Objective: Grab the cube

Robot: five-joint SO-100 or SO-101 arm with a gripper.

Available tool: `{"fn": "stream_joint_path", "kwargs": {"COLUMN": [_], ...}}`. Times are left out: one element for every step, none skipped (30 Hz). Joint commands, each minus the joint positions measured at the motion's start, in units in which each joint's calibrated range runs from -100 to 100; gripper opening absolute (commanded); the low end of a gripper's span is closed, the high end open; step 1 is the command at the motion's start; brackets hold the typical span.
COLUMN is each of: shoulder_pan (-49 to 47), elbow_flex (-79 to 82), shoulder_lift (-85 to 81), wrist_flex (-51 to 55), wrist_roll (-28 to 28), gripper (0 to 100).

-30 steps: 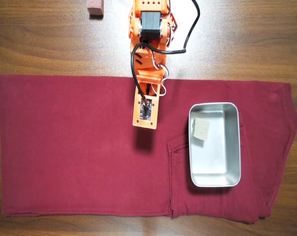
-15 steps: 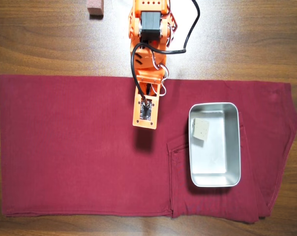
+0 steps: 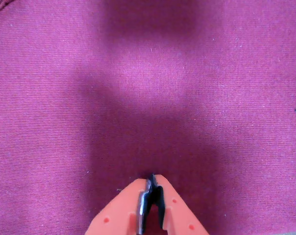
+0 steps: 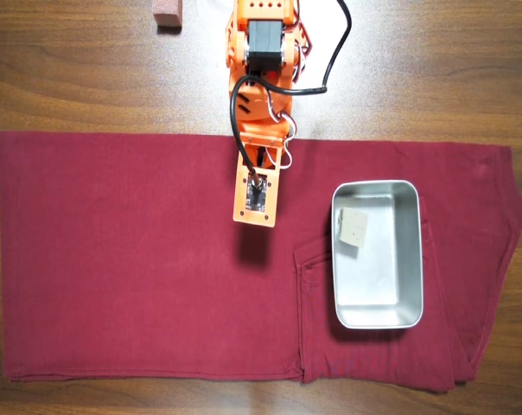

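Observation:
In the overhead view a beige cube (image 4: 353, 228) lies in the upper left corner of a metal tray (image 4: 413, 259) on the right. The orange arm (image 4: 259, 112) reaches down from the top edge, and its wrist plate (image 4: 255, 199) hangs over the dark red cloth (image 4: 123, 259), left of the tray and apart from it. The wrist view shows my gripper (image 3: 152, 179) at the bottom edge, its two orange fingers pressed together with nothing between them, above bare cloth (image 3: 148, 88). The cube is out of the wrist view.
A reddish-brown block (image 4: 168, 12) sits on the wooden table (image 4: 434, 69) at the top edge, left of the arm's base. A black cable (image 4: 334, 52) loops to the right of the arm. The cloth folds near the tray's left side.

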Motion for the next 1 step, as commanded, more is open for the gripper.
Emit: {"fn": "stream_joint_path", "kwargs": {"shoulder_pan": [0.35], "elbow_flex": [0.46], "shoulder_lift": [0.38], "wrist_flex": [1.03], "wrist_roll": [-0.10], "gripper": [0]}}
